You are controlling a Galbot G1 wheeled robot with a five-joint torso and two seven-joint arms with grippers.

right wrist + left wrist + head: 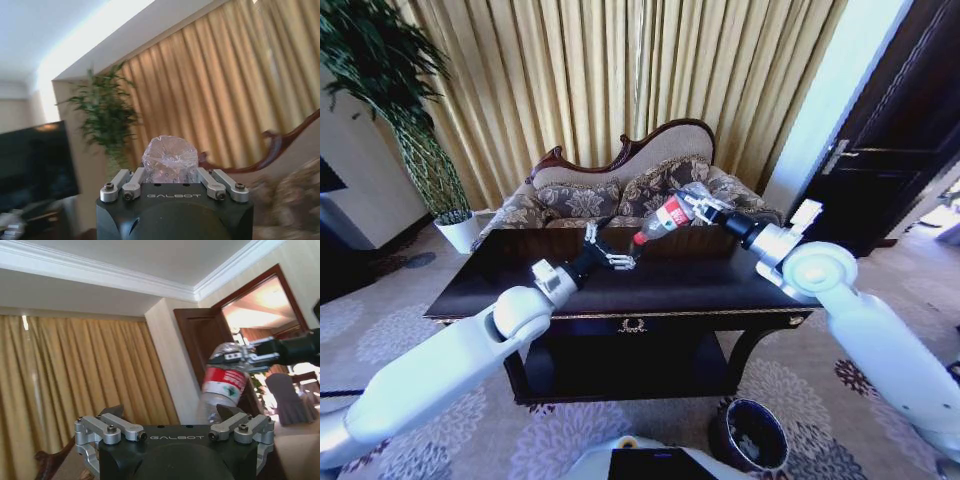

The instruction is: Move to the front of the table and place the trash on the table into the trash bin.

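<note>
Holding the bottle (665, 217) firmly in the right gripper (703, 209) above the table (700, 285) — left gripper (617, 259) waiting open nearby — carrying steadily toward the bin (752, 436).

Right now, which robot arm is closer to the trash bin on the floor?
Right. The right arm is on the same side as the trash bin, holding up the bottle; the left arm reaches over the table's other side.

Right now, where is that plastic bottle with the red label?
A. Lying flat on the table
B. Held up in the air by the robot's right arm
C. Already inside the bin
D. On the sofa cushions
B: the right gripper has its jaws closed on the bottle and holds it tilted above the table, while the trash bin stands on the floor below.
</note>
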